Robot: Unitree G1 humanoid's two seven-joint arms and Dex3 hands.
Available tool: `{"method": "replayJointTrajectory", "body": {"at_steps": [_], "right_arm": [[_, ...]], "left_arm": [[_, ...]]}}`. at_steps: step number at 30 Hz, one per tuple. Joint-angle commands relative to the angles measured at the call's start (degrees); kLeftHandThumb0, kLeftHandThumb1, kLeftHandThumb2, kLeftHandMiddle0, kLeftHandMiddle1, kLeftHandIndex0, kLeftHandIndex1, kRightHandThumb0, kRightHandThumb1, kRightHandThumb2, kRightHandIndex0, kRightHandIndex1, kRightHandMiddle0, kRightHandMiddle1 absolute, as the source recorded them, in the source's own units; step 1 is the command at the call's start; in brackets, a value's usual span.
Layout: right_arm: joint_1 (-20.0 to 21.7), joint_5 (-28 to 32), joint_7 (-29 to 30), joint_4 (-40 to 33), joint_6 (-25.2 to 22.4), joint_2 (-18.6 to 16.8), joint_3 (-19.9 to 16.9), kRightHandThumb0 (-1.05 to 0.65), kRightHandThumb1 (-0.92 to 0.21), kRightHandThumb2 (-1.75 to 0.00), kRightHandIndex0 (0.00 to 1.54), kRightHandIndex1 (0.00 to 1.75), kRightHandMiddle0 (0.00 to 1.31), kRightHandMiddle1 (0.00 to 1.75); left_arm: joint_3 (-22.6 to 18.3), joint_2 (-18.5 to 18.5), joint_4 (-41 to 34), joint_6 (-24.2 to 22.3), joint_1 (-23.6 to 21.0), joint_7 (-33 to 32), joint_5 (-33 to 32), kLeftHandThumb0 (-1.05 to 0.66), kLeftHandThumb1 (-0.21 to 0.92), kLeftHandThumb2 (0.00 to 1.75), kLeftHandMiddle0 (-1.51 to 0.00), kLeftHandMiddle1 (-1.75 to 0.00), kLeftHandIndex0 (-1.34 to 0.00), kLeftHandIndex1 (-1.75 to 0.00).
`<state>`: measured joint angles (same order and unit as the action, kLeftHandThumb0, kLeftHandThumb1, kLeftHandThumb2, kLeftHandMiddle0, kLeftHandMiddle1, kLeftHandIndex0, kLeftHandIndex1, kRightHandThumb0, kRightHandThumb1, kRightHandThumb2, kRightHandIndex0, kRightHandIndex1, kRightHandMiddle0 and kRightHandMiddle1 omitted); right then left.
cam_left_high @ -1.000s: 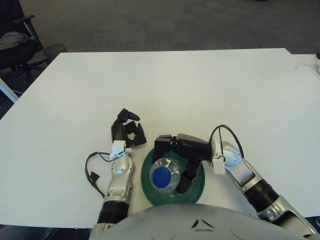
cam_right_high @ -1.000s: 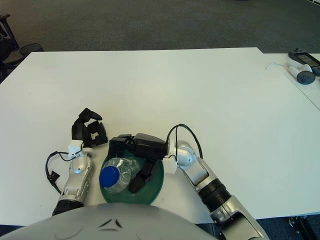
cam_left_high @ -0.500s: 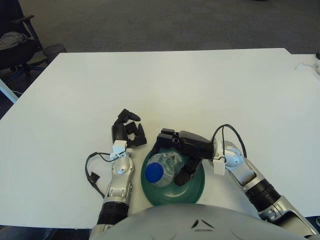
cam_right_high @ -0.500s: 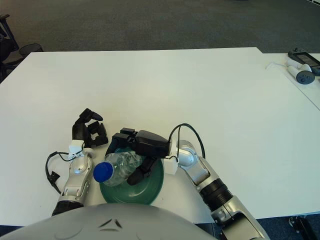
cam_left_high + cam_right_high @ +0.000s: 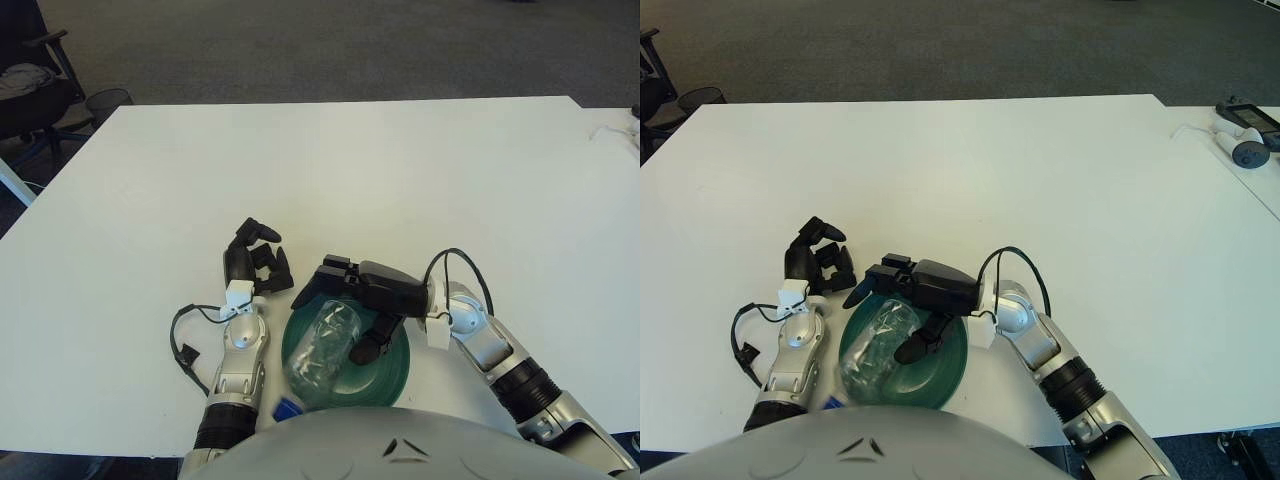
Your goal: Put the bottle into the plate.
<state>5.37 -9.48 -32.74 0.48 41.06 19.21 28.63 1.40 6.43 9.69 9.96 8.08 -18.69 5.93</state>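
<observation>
**Bottle down in plate, overhanging the near rim: roll-out risk**

Status: clear bottle (image 5: 322,352) lies on its side in the green plate (image 5: 392,368). Base end sits near the plate's far rim; neck runs toward 7 o'clock and the blue cap (image 5: 288,408) pokes past the near rim, partly hidden by the robot's torso. So it's in the plate, but not fully contained.

Right hand (image 5: 362,297) is over the far part of the plate, roughly 12 to 1 o'clock of the bottle. Fingers spread, not wrapped round the bottle. One finger (image 5: 364,346) hangs down beside the bottle at its 3 o'clock; touching or just clear, can't tell. Another finger reaches toward 10 o'clock over the rim.

Left hand (image 5: 254,265) shows at 10 o'clock of the plate on the white table (image 5: 330,170), fingers curled, holding nothing. Idle.

Risks, as I judge them:
- Cap end overhangs the rim, so the bottle's seat looks marginal. A light nudge could roll or slide it out toward 7 o'clock, off the plate.
- Pulling the right hand out sideways could drag that lower finger along the bottle wall and spin it. A straight-up lift looks safer.
- The bottle looks empty and crumpled, so probably light and easily kicked.
- Plate sits close to the near table edge; if the bottle goes out at 7 o'clock it may leave the table.
</observation>
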Motion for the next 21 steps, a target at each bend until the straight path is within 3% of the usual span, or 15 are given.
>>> {"method": "replayJointTrajectory", "body": {"at_steps": [1,21], "right_arm": [[0.07,1.50,0.19,0.71,-0.38,-0.42,-0.27,-0.85,-0.92,-0.74,0.00,0.90,0.00,0.85],[0.43,4.22,-0.76,2.21,-1.73,-1.68,-0.32,-0.85,-0.92,-0.71,0.03,0.97,0.00,0.89]], "left_arm": [[-0.14,1.13,1.08,-1.87,1.64,0.30,-0.36,-0.57,0.09,1.60,-1.33,-1.75,-0.80,-1.75],[-1.06,1.76,-0.89,-4.94,2.29,2.04,-3.62,-0.54,0.15,1.52,-1.30,-1.75,-0.75,-1.75]]}}
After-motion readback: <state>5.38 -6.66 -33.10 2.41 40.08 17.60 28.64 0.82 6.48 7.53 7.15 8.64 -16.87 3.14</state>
